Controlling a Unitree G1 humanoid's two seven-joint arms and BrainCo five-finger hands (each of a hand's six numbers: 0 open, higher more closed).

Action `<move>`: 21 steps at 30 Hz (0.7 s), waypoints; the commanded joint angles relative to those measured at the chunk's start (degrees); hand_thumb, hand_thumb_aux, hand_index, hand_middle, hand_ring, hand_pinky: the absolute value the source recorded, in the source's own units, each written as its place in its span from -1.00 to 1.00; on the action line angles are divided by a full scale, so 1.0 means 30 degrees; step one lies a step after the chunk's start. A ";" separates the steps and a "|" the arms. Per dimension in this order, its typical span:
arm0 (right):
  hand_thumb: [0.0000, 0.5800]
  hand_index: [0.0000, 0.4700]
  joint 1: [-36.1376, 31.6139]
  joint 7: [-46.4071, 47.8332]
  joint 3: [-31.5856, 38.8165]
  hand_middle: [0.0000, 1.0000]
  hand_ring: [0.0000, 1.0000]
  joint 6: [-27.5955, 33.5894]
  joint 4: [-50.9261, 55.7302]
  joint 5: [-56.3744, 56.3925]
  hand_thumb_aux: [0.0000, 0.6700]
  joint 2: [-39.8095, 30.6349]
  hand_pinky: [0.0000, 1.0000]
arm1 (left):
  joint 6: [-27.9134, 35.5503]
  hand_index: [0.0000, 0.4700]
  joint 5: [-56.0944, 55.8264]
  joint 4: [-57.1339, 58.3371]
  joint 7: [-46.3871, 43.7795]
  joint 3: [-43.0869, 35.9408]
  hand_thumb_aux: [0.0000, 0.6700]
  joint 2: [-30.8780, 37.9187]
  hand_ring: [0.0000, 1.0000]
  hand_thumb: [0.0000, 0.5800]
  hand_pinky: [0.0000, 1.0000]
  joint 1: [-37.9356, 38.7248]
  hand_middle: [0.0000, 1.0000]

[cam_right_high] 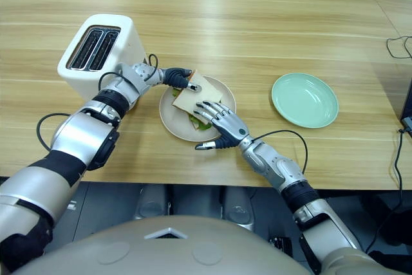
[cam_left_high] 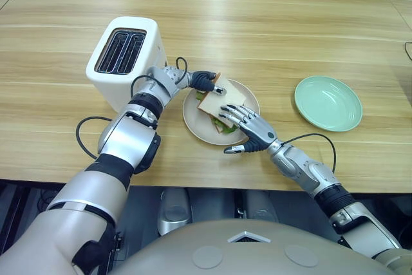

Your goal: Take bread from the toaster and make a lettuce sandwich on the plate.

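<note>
A beige plate (cam_left_high: pixel 197 125) lies just right of the white toaster (cam_left_high: pixel 125 62), whose two slots look empty. On the plate sits a stack of bread with green lettuce (cam_left_high: pixel 223 124) showing under the top slice (cam_left_high: pixel 226 98). My left hand (cam_left_high: pixel 206 82) pinches the far-left edge of that top slice, which is tilted up on that side. My right hand (cam_left_high: pixel 250 131) hovers over the plate's near-right rim with fingers spread, their tips resting on or just above the slice's near edge.
An empty light green plate (cam_left_high: pixel 327 102) lies to the right on the wooden table (cam_left_high: pixel 270 24). Black cables loop from both wrists. The table's front edge runs close below the beige plate.
</note>
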 commanded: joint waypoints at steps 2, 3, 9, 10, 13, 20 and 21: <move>-1.00 -1.00 0.0462 0.2104 0.1235 -1.00 -1.00 0.0699 0.1904 -0.0024 -1.00 -0.0121 -1.00 | 0.0882 -1.00 0.1146 0.0177 0.3308 -0.0681 -1.00 -0.0528 0.53 -1.00 0.53 -0.0855 0.53; -1.00 -1.00 0.0461 0.2250 0.1328 -1.00 -1.00 0.0739 0.1980 0.0030 -1.00 -0.0125 -1.00 | 0.1054 -1.00 0.1294 0.0210 0.3788 -0.0754 -1.00 -0.0508 0.27 -1.00 0.27 -0.1012 0.27; -1.00 -1.00 0.0444 0.3309 0.1714 -1.00 -1.00 0.0759 0.2480 0.0573 -1.00 -0.0215 -1.00 | 0.1844 -1.00 0.2263 0.0404 0.6786 -0.1138 -1.00 -0.0143 -1.00 -1.00 -1.00 -0.1972 -1.00; -1.00 -1.00 0.0445 0.3423 0.1735 -1.00 -1.00 0.0743 0.2535 0.0620 -1.00 -0.0241 -1.00 | 0.1917 -1.00 0.2388 0.0424 0.7123 -0.1181 -1.00 -0.0072 -1.00 -1.00 -1.00 -0.2070 -1.00; -1.00 -1.00 0.0488 0.3606 0.1684 -1.00 -1.00 0.0647 0.2502 0.0880 -1.00 -0.0332 -1.00 | 0.2050 -1.00 0.2652 0.0435 0.8262 -0.1219 -1.00 0.0191 -1.00 -1.00 -1.00 -0.2338 -1.00; -1.00 -1.00 0.0529 0.1344 -0.0719 -1.00 -1.00 -0.0400 -0.0773 0.3020 -1.00 -0.0432 -1.00 | -0.0954 -1.00 -0.0134 -0.0272 0.8623 0.1327 -1.00 0.0448 -1.00 -1.00 -1.00 -0.2344 -1.00; -1.00 -1.00 0.0665 0.1187 -0.1325 -1.00 -1.00 -0.0843 -0.1545 0.3975 -1.00 -0.0326 -1.00 | -0.1753 -1.00 -0.1021 -0.0469 0.7904 0.2079 -1.00 0.0408 -1.00 -1.00 -1.00 -0.2163 -1.00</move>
